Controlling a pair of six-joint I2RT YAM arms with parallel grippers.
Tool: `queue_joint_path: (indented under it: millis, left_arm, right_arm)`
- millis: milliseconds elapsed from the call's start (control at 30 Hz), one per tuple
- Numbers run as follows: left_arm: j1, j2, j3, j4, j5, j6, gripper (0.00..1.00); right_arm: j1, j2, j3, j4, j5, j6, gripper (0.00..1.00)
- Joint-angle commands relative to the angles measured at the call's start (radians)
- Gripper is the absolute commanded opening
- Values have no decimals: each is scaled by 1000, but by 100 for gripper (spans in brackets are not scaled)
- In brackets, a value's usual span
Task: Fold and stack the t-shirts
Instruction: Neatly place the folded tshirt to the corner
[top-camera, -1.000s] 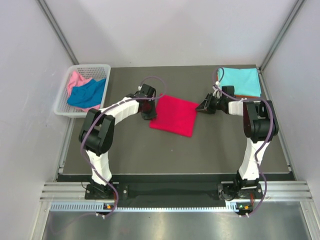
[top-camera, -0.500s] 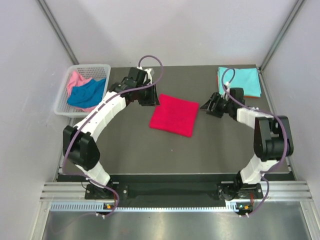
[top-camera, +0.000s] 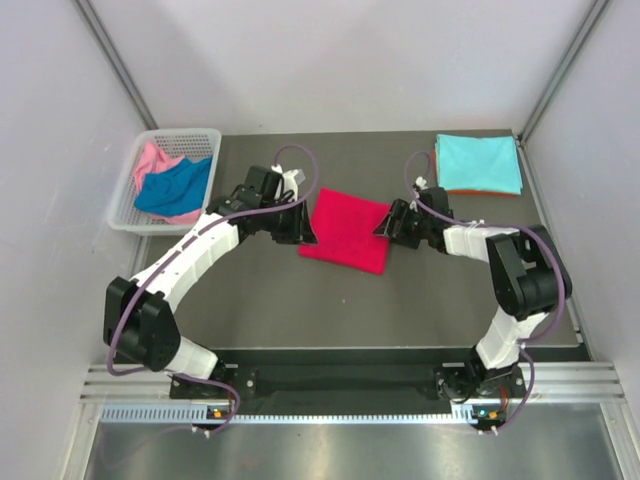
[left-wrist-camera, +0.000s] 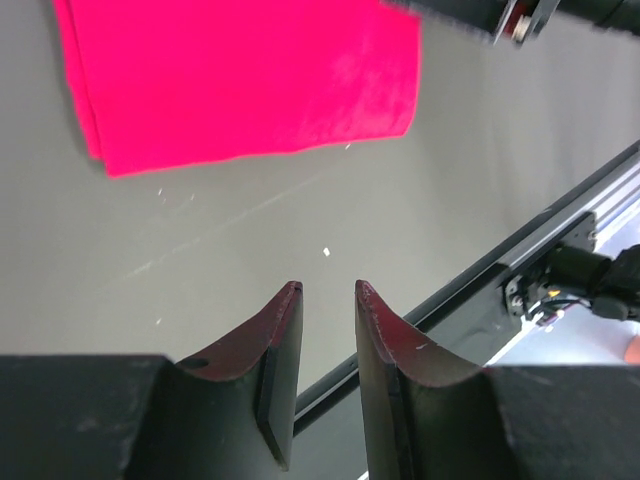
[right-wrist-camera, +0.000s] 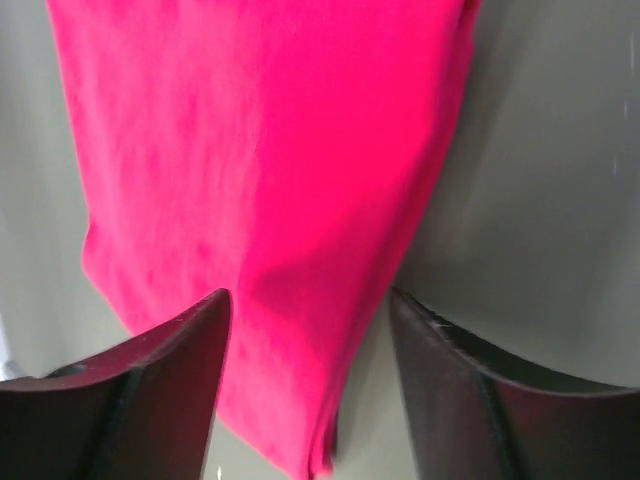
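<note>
One dark table (top-camera: 300, 300); white lattice basket (top-camera: 180, 132) at far left corner. Crimson t-shirt (top-camera: 348, 232) folded flat mid-table. Turquoise t-shirt (top-camera: 478, 160) folded atop orange t-shirt (top-camera: 480, 190), far right corner. Blue t-shirt (top-camera: 172, 188) and pink t-shirt (top-camera: 152, 158) crumpled in basket. Right fingers (right-wrist-camera: 170, 370) spread wide over crimson right edge, gripping nothing. Left fingers (left-wrist-camera: 280, 330) narrowly parted, empty, just beside crimson left edge.

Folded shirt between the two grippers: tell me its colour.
The shirt is crimson red; top external view shows it best.
</note>
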Motion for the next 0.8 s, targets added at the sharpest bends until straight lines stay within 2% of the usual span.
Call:
queue_joint_path:
  millis: [0, 267, 367, 400, 467, 767]
  left_arm:
    - [5, -38, -15, 52, 4, 31, 33]
    - [10, -43, -1, 33, -21, 43, 33]
    - [10, -56, -4, 21, -59, 49, 32]
    - [10, -61, -9, 23, -73, 50, 33]
    - [12, -72, -17, 21, -97, 54, 32]
    - [12, -67, -43, 29, -114, 61, 32]
  right_arm:
    - [22, 60, 44, 1, 116, -28, 63]
    - [31, 105, 88, -37, 110, -69, 45]
    - [26, 82, 133, -84, 140, -127, 28]
    - [20, 68, 181, -126, 160, -145, 13]
    - [14, 56, 241, -209, 195, -199, 1]
    - [-11, 114, 591, -574, 284, -371, 0]
